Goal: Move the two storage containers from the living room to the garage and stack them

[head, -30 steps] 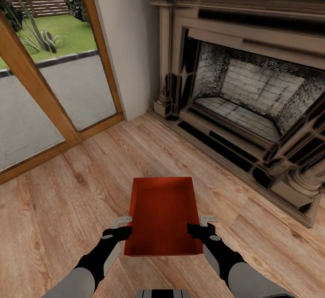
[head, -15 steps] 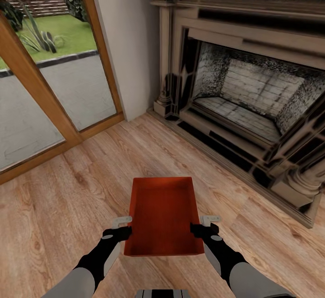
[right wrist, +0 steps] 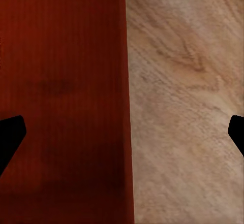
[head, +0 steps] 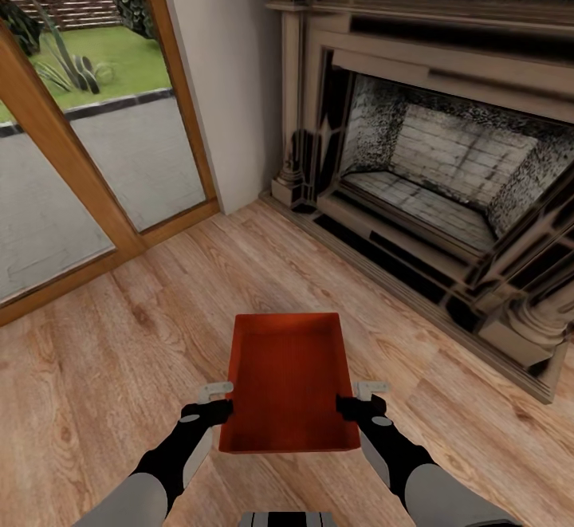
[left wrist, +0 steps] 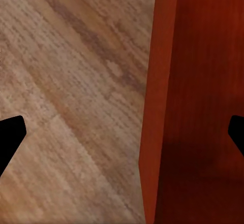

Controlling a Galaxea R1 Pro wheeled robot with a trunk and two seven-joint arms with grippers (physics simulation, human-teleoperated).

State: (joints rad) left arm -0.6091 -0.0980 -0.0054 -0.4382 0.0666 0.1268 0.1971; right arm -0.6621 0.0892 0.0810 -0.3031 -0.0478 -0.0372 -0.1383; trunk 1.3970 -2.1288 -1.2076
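L gripper [head: 217,399] sits at the left long wall of the storage container [head: 288,375]; R gripper [head: 363,398] at the right long wall, both near the bin's near end. In the L wrist view the two dark fingertips [left wrist: 11,137] stand wide apart at the frame edges, with the bin's side wall [left wrist: 158,102] running between them, one tip over the wood, the other over the red bottom: spread, straddling the wall, not pinched on it. R wrist view is the same mirrored: tips [right wrist: 10,135] far apart, wall edge [right wrist: 127,102] between them, ribbed red bottom on one side and planks on the other. So both claws are released, each astride a wall; can't tell if any finger touches the plastic.

Bin: orange-red, lidless, low walls, long axis pointing away from the robot, centred between the two arms over the light wood plank floor [head: 104,359]. Whether it rests on the planks or is lifted, can't tell.

Further off, right: dark ornate fireplace [head: 446,184] w/ pale brick inside, its base on the planks. Left: wood-framed glass doors [head: 72,184], w/ paving, grass and plants outside. White wall section [head: 231,80] stands between doors and fireplace.
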